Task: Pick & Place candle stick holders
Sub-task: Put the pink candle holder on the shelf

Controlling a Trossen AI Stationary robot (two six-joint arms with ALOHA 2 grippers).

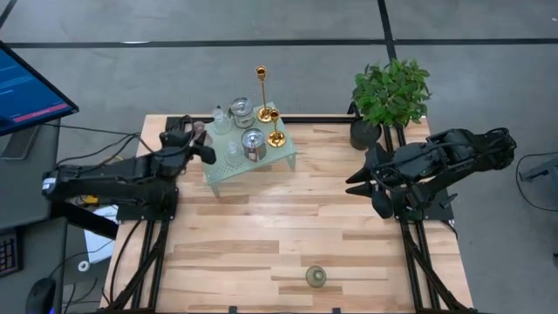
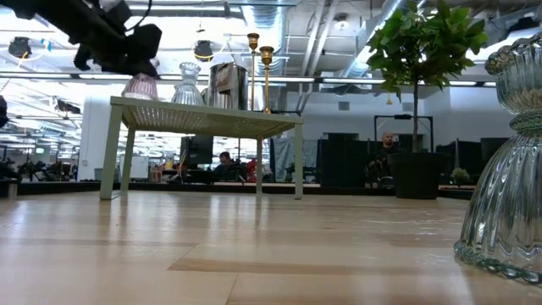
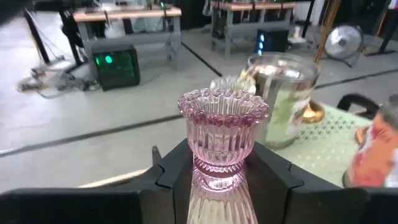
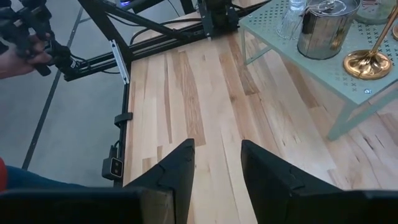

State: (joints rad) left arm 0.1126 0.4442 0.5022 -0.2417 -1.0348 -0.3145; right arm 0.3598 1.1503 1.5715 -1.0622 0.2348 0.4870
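Your left claw (image 1: pixel 202 144) sits at the bench's (image 1: pixel 261 244) ten o'clock, at the left edge of the mint-green rack (image 1: pixel 228 173), pinching the pink glass holder (image 3: pixel 222 140) by its stem between both fingers (image 3: pixel 176 174). In the low view the pink holder (image 2: pixel 141 85) rests at the rack's (image 2: pixel 203 119) left end.

On the rack, moving rightward, you have two clear glass holders (image 1: pixel 220 119), two silvery metal cups (image 1: pixel 241 112) and (image 1: pixel 254 144), then the tall gold candlestick (image 1: pixel 261 92) and the short gold candlestick (image 1: pixel 275 128) at its right side.

A greenish glass holder (image 1: pixel 316 276) stands alone at the bench's six o'clock, well apart from the rack.

The potted plant (image 1: pixel 390 96) stands at one o'clock. Your right claw (image 1: pixel 362 185) waits at three o'clock, fingers (image 4: pixel 176 169) spread with nothing between them, bare bench beneath.
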